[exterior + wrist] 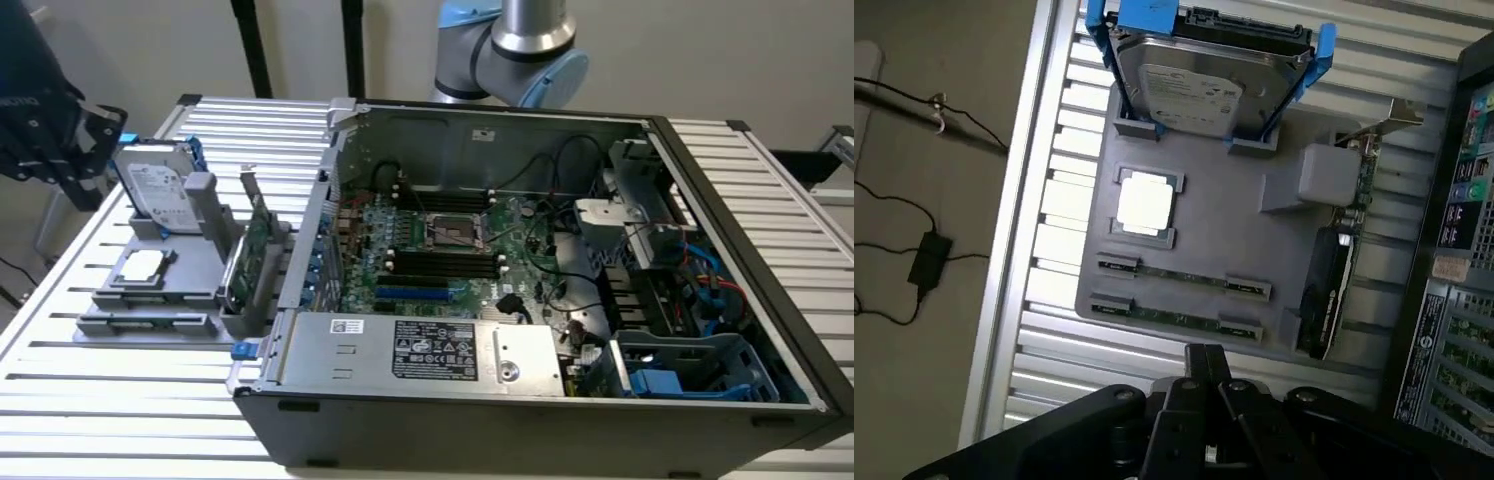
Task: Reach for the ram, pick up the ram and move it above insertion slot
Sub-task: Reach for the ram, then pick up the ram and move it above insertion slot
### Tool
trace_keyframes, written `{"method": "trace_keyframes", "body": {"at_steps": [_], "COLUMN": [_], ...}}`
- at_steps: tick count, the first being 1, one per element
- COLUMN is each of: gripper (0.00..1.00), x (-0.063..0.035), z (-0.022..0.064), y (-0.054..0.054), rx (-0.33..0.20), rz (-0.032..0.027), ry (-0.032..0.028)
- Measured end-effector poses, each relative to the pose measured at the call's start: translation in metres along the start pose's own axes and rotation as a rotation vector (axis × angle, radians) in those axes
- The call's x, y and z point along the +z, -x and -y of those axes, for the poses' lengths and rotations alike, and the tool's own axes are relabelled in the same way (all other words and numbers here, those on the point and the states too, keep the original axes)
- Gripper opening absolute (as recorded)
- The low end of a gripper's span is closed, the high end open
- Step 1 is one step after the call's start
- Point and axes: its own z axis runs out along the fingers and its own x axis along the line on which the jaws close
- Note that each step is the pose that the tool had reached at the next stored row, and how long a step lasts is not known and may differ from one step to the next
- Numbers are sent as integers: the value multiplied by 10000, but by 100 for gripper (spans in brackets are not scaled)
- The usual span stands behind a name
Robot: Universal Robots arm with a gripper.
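Two rams lie side by side in the grey holder (1224,235): the farther ram (1184,277) and the nearer ram (1174,315), both thin green sticks. My gripper (1204,352) hovers above the holder's edge just short of the nearer ram, touching neither stick. Its dark fingers (1194,362) meet at the tip, shut with nothing between them. Inside the open computer case (534,400), the insertion slot (441,262) is one of several parallel black rows on the motherboard, below the square CPU socket (451,230).
On the holder also stand a silver hard drive (1199,85) in blue brackets, a CPU chip (1144,203) and a green expansion card (1334,270). The case wall (320,230) rises beside the holder. A power supply (414,350) and cable bundles (587,290) crowd the case.
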Motion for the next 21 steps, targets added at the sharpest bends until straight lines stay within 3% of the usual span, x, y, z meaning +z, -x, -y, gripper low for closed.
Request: {"method": "trace_keyframes", "body": {"at_steps": [21], "gripper": [11], "x": [64], "z": [3], "y": [1], "rx": [-3808], "rz": [-120], "ry": [-11]}}
